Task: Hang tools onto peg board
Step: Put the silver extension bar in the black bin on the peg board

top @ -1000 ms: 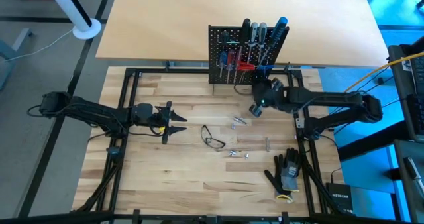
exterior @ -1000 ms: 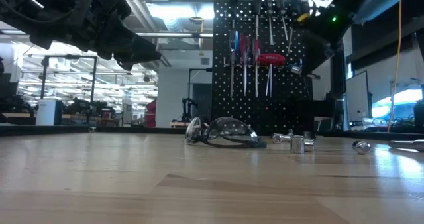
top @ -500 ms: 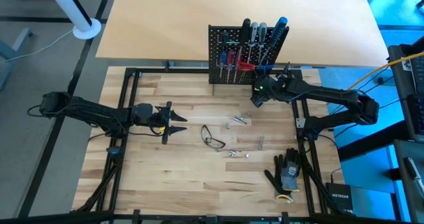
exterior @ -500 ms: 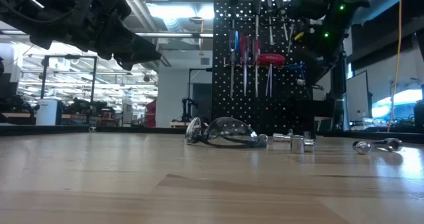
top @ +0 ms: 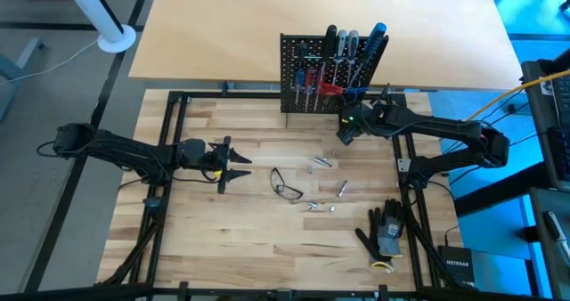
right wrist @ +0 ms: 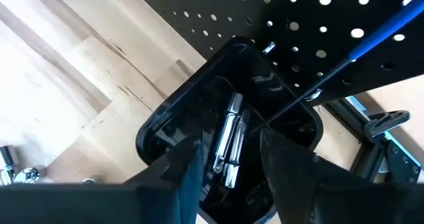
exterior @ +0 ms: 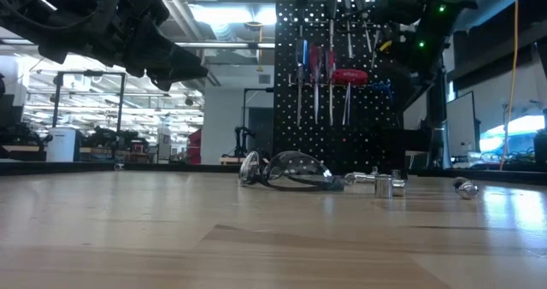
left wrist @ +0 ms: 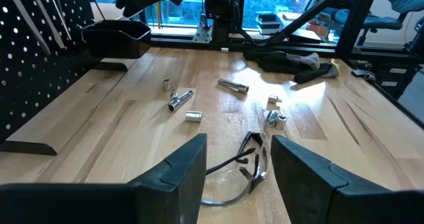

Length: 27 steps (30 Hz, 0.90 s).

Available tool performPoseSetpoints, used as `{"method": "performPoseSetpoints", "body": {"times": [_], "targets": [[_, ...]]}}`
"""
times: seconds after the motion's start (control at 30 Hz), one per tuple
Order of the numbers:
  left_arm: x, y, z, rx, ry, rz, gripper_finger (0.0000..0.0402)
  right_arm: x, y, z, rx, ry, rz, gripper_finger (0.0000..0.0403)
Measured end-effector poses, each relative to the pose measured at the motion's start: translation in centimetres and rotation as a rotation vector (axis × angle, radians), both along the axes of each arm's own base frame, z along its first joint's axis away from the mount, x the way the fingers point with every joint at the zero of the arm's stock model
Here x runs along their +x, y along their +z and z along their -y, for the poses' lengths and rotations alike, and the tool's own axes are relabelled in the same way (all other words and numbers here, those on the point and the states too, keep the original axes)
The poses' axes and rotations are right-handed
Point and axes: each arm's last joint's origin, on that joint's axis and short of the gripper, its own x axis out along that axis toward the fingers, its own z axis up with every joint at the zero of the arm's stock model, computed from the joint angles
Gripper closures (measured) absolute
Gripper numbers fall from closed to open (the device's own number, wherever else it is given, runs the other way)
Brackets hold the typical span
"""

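Observation:
The black peg board stands upright at the table's far edge. Several screwdrivers with red, blue, black and grey handles hang on it. My right gripper hovers at the board's right foot, tipped down over a small black cup. Its fingers are open, and a shiny metal piece lies in the cup below them. A blue screwdriver shaft crosses above the cup. My left gripper waits open at mid-left, pointing at the safety glasses.
Small metal sockets and bits lie scattered on the wood right of the glasses. Black gloves lie at the near right. A black frame rail runs along the right side.
My right gripper has swung toward the far edge and the peg board's right foot, and is still moving over the cup. One small metal piece on the table right of centre has rolled a little toward the left.

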Motion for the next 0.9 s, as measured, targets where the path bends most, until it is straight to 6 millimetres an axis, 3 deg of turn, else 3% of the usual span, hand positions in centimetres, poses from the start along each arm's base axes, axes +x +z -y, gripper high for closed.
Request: {"method": "performPoseSetpoints", "body": {"times": [0.2,0.33,0.63,0.9], "targets": [[0.0,0.0,0.0,0.0,0.0,0.0,0.0243,0.2,-0.2,-0.5,0.163,0.093,0.065,0.0247],[0.0,0.0,0.0,0.0,0.0,0.0,0.0243,0.6,-0.4,-1.9,0.27,0.2,0.074,0.0247],[0.0,0.0,0.0,-0.005,0.001,-0.002,0.0243,1.9,-0.4,-6.6,0.262,0.432,0.026,0.0246],[0.0,0.0,0.0,-0.001,0.0,-0.001,0.0243,2.3,-0.3,-8.6,0.231,0.52,0.024,0.0246]]}}
